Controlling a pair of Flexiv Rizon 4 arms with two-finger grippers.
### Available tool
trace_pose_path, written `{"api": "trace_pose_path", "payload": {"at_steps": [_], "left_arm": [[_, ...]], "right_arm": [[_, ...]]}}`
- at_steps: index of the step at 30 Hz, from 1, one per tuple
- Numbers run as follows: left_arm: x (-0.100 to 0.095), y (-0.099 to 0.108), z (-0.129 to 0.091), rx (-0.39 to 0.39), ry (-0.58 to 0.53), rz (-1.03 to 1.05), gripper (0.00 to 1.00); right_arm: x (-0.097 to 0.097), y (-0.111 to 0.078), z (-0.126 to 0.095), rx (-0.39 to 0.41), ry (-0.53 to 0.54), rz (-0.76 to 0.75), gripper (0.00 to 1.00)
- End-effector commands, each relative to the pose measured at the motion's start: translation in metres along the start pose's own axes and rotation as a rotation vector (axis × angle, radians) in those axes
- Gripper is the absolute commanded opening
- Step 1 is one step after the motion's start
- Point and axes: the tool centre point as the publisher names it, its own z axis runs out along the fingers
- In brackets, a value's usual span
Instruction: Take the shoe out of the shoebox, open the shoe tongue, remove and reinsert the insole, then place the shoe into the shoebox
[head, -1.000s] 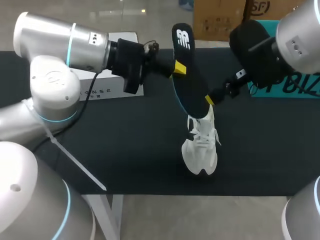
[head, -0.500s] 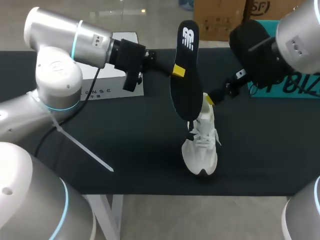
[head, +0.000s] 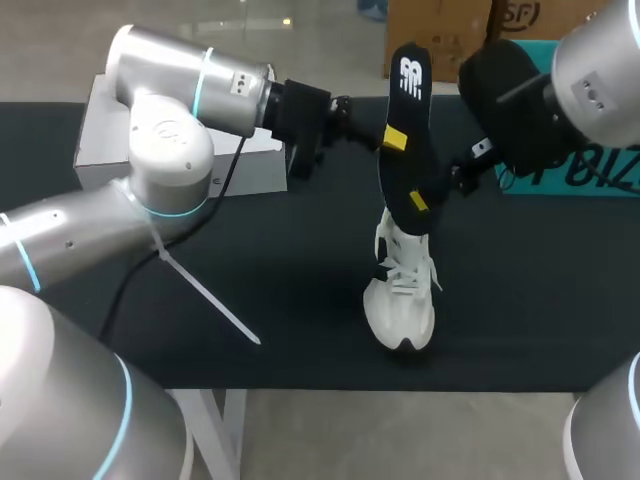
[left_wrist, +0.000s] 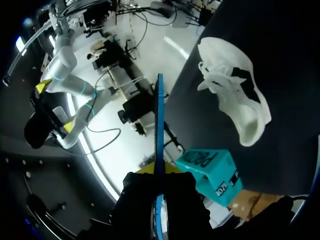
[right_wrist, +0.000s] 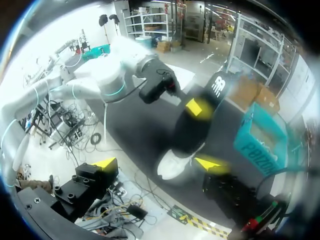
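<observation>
A white shoe (head: 402, 295) lies on the black table, toe towards the front edge. Over its heel stands the black insole (head: 408, 150), nearly upright, its lower end at the shoe's opening. My left gripper (head: 393, 138) is shut on the insole's middle; in the left wrist view the insole (left_wrist: 159, 125) shows edge-on between the fingers, with the shoe (left_wrist: 235, 100) beyond. My right gripper (right_wrist: 157, 162) is open with nothing between its fingers; one fingertip (head: 418, 200) shows beside the heel. The teal shoebox (head: 590, 170) sits at the back right.
A white box (head: 110, 150) stands at the back left, partly behind my left arm. A brown carton (head: 435, 40) is past the far edge. The table's front edge runs just below the shoe's toe.
My left arm has carried the insole to the right and tipped it more upright, over the shoe's heel. The shoe and my right arm have stayed put.
</observation>
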Motion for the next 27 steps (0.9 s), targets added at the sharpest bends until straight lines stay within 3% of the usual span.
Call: {"api": "trace_pose_path", "payload": {"at_steps": [1,24,27], "left_arm": [[-0.003,0.002,0.002,0.005,0.010,-0.001,0.00],[-0.003,0.002,0.002,0.005,0.010,-0.001,0.00],[-0.003,0.002,0.002,0.005,0.010,-0.001,0.00]], "right_arm": [[0.000,0.003,0.002,0.005,0.001,0.002,1.00],[0.000,0.003,0.002,0.005,0.001,0.002,1.00],[-0.018,-0.001,0.003,-0.018,0.115,0.024,1.00]]}}
